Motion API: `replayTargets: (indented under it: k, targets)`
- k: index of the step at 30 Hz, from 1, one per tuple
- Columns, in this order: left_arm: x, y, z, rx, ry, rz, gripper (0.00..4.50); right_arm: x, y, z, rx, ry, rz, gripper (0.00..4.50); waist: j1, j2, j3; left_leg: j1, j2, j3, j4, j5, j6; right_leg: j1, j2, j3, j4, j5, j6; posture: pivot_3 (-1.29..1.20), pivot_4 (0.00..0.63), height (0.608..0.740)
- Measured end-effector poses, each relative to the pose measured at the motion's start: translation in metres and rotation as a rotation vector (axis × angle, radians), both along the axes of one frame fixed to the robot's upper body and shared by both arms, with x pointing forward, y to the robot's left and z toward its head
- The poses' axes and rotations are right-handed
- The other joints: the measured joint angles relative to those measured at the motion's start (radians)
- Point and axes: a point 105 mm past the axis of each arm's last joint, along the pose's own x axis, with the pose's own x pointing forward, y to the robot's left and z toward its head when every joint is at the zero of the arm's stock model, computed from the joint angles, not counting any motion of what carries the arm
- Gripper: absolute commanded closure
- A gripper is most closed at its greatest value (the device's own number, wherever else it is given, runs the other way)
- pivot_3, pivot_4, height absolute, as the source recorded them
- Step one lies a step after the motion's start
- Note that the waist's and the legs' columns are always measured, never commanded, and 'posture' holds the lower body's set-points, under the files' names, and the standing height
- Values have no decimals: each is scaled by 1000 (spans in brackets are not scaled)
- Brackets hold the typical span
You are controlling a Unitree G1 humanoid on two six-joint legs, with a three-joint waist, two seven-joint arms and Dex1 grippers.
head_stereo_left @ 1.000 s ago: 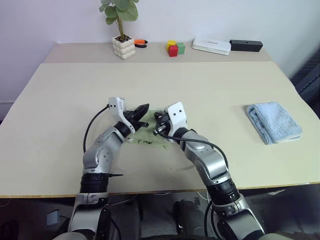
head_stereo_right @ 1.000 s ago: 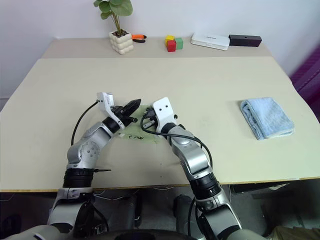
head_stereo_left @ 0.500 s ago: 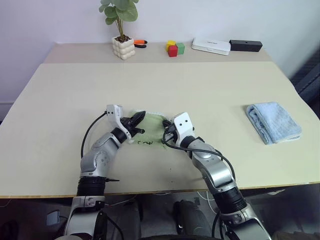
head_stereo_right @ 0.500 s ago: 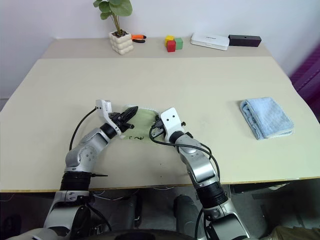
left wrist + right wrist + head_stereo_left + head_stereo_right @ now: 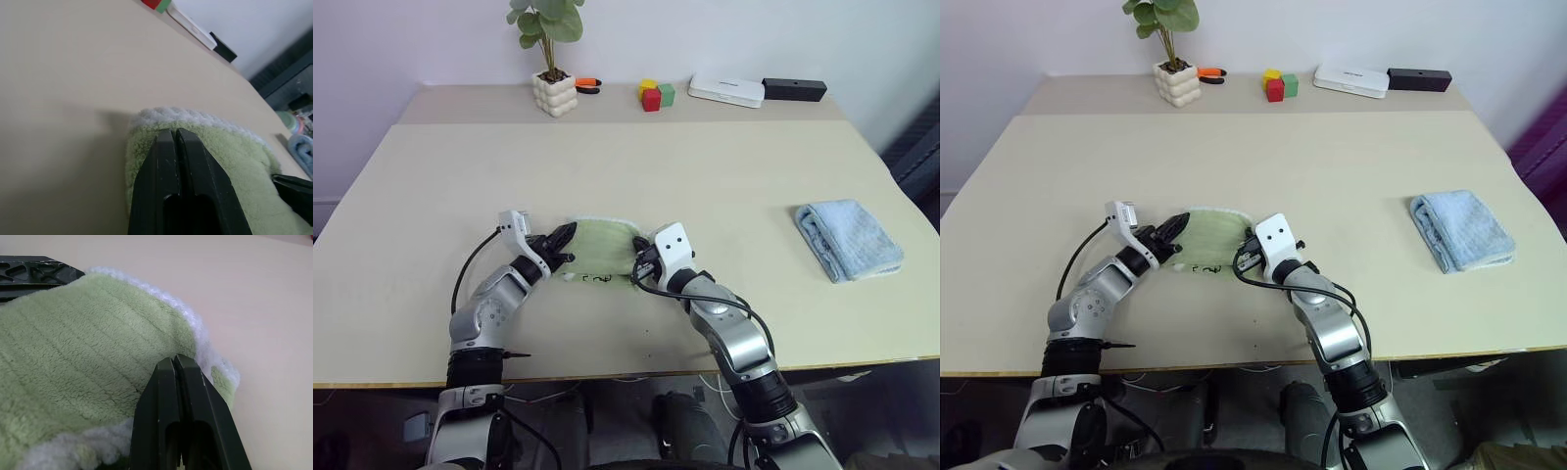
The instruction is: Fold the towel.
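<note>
Table point(image 5: 724, 186): towel point(image 5: 602, 245), plant point(image 5: 551, 54), perhaps blocks point(image 5: 657, 94).

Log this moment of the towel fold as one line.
stage: mid-fold | left gripper: shut on green towel | right gripper: shut on green towel | blue towel: aside, untouched

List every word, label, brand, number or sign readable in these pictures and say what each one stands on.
Nothing here can be read as text.
The towel: a small dark embroidered mark on its near edge, too small to read.
The white flat box at the back of the table: faint marking on top, too small to read.
The black box beside it: no legible label.
The coloured blocks: no marks visible.
</note>
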Motion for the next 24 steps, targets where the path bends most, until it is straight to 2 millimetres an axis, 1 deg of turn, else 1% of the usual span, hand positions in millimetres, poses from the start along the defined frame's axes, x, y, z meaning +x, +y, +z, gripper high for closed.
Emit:
replayTargets:
  k: [1, 2, 3, 4, 6, 7, 10, 12, 14, 16, 18, 19, 21, 23, 24]
  targets:
    - [0, 0, 0, 0, 0, 0, 3623, 0, 0, 0, -2, -1, 0, 4500, 0, 0, 0, 0, 0, 0, 0, 0, 0, 0, 0, 0, 0, 0, 0, 0, 150, 740]
    - [0, 0, 0, 3, -3, -3, 3045, 0, 0, 1, -3, -6, 1, 4500, 1, 0, 0, 0, 0, 0, 0, 0, 0, 0, 0, 0, 0, 0, 0, 0, 150, 740]
    - [-1, 0, 1, 7, -9, -11, 2661, 1, 0, 3, -4, -14, 4, 4500, 0, 0, 0, 0, 0, 0, 0, 0, 0, 0, 0, 0, 0, 0, 0, 0, 150, 740]
    - [-1, 0, 2, 13, -14, -19, 2134, 2, 1, 5, -5, -22, 7, 4500, 0, 0, 0, 0, 0, 0, 0, 0, 0, 0, 0, 0, 0, 0, 0, 0, 150, 740]
    - [-3, 1, 6, 26, -27, -38, 1107, 5, 0, 12, -1, -44, 10, 4500, 0, 0, 0, 0, 0, 0, 0, 0, 0, 0, 0, 0, 0, 0, 0, 0, 150, 740]
    - [-4, 1, 10, 38, -34, -58, 668, 8, -1, 18, 10, -54, 8, 4500, 0, 0, 0, 0, 0, 0, 0, 0, 0, -1, 0, 0, 0, 0, 0, 0, 150, 740]
    - [-8, 7, 29, 75, -80, -114, 668, 15, -14, 33, 57, -81, -10, 4500, 0, 0, 0, 0, 0, 0, 0, 0, 0, 0, 0, 0, 0, 0, 0, 0, 150, 740]
    - [-11, 15, 43, 98, -112, -151, 668, 15, -19, 38, 75, -87, 6, 4500, -1, 0, 0, 0, 0, 0, 0, 0, 0, -1, 0, 0, 0, 0, 0, 0, 150, 740]
    - [-18, 29, 53, 137, -105, -213, 668, 12, -22, 48, 125, -94, 47, 4500, -6, 0, 0, 0, 0, 0, -2, 0, 0, -1, 0, 0, 0, 0, 0, 0, 150, 740]
    - [-21, 47, 64, 174, -96, -235, 668, 12, -30, 61, 125, -130, 68, 4500, -6, 1, 0, 0, 1, 0, -2, 0, 0, -2, 1, 0, 1, 0, 0, 0, 150, 740]
    - [-22, 64, 72, 177, -75, -239, 668, 12, -32, 70, 118, -151, 93, 4500, -6, 1, 0, 0, 1, 0, -2, 0, 0, -2, 0, 0, 1, -1, -1, 0, 150, 740]
    - [-24, 72, 73, 187, -55, -248, 668, 10, -31, 72, 123, -154, 109, 4500, -6, 1, 0, 0, 1, 0, -2, 0, 0, -2, 0, 0, 0, -1, -2, 0, 150, 740]
    - [-29, 79, 73, 187, -24, -277, 668, 7, -28, 73, 134, -150, 141, 4500, -6, 1, 1, 0, 1, 1, -3, 0, 0, -2, 0, 0, 0, -2, -3, 0, 150, 740]
    - [-34, 84, 70, 118, 33, -302, 668, 2, -24, 77, 140, -154, 190, 4500, -4, 1, 1, -1, 1, 1, -3, 0, 0, -2, 0, 0, 0, -2, -3, 0, 150, 740]
    - [-35, 89, 69, 36, 59, -289, 668, -2, -22, 79, 147, -157, 217, 4500, -3, 1, 1, -1, 1, 1, -2, 0, 0, -2, 0, 0, 1, -2, -3, 0, 150, 740]
